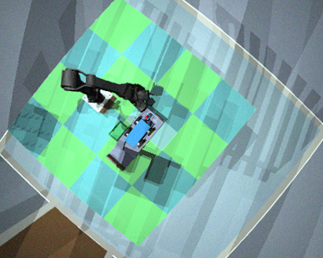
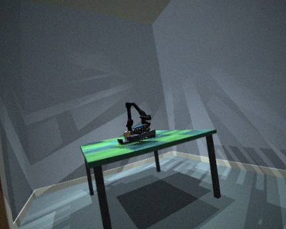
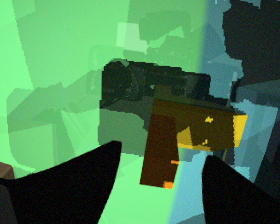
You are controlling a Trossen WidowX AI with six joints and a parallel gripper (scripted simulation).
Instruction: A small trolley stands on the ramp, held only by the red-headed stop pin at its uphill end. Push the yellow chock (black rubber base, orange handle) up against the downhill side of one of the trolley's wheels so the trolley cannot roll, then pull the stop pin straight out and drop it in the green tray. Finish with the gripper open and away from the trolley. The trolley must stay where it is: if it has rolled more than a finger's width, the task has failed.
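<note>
Top: checkered table (image 1: 124,34) (image 2: 149,151), apparently grey walls (image 1: 263,1) (image 2: 83,66) around.

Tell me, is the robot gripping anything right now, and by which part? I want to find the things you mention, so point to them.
Nothing is held: the gripper (image 1: 147,103) (image 2: 148,118) (image 3: 163,157) is open, its tips apart, neither touching the yellow chock (image 3: 200,125) or its handle (image 3: 159,150).

No legible lettering, labels, brands, numbers or signs anywhere, from above, from the side or from the wrist; too small or too dark to tell on the finer parts.
</note>
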